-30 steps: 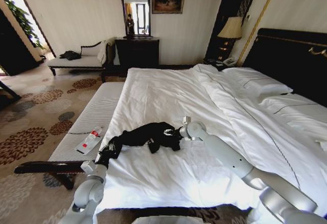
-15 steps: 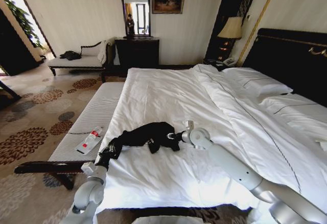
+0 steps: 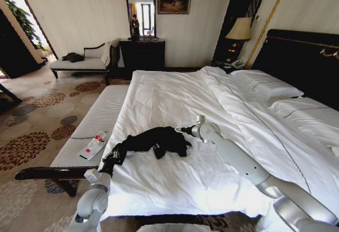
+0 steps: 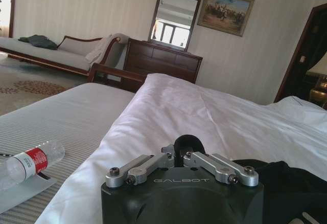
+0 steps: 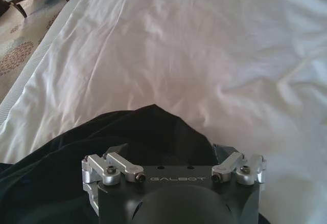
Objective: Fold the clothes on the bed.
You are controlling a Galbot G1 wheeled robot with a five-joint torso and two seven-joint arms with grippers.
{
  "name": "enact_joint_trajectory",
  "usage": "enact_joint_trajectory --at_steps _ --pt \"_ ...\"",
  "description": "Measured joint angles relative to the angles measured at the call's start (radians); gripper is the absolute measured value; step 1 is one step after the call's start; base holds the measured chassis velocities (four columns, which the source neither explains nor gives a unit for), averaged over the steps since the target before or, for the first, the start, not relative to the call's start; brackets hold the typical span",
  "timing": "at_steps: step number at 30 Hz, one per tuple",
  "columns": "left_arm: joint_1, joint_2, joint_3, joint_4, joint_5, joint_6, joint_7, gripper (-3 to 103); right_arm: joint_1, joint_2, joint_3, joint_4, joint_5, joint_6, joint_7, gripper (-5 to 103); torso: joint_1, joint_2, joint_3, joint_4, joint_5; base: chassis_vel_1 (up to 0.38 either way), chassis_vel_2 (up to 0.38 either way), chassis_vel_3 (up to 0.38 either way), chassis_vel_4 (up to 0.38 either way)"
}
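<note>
**bedwatcher:** Standing at the side of the bed (image 3: 175, 91) right now. The black T-shirt (image 3: 153, 141) is a rumpled strip on the white duvet, near the edge closest to the robot, not flat at all. 1 end of it runs straight into the left gripper (image 3: 110, 160), low at the bed's edge. From the left wrist camera the linkage bars are drawn together in the middle, so I'd say the fingers are clamped on that end of the shirt. You can't see the tips themselves, but black cloth sits right beside them.

**foldfan22:** And the other arm?

**bedwatcher:** The right gripper (image 3: 183, 130) is at the opposite end, reaching in from the pillow side. Its fingers (image 5: 118, 150) are spread wide and hold nothing. The shirt's far edge lies just under and ahead of them, with bare white sheet beyond.

**foldfan22:** So why 1 clamped and 1 loose?

**bedwatcher:** My guess is the left is acting as an anchor. If 1 end is pinned, the cloth can't slide while the other end gets picked up and stretched out. The right looks lined up for a pinch on the far edge, which is why it's splayed and so close to the fabric.

**foldfan22:** How far along is the fold?

**bedwatcher:** Barely started, I'd say. The shirt has to be spread out first. The risk is the right fingers catching duvet along with the shirt, since both are soft and bunched there.
</note>
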Motion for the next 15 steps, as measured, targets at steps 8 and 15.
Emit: enact_joint_trajectory --at_steps 8,15 --pt "0.001 -0.006 0.001 0.000 0.004 0.000 0.000 2 0.021 0.046 0.008 -0.049 0.104 -0.037 0.048 79 0.000 0.000 0.000 0.0000 0.0000 0.000 0.000 0.000 0.000" --pt "-0.003 -0.009 0.005 0.004 0.005 0.000 0.000 2 0.030 0.049 0.005 -0.068 0.094 -0.037 0.039 57 0.000 0.000 0.000 -0.0002 0.0000 0.000 0.000 0.000 0.000"
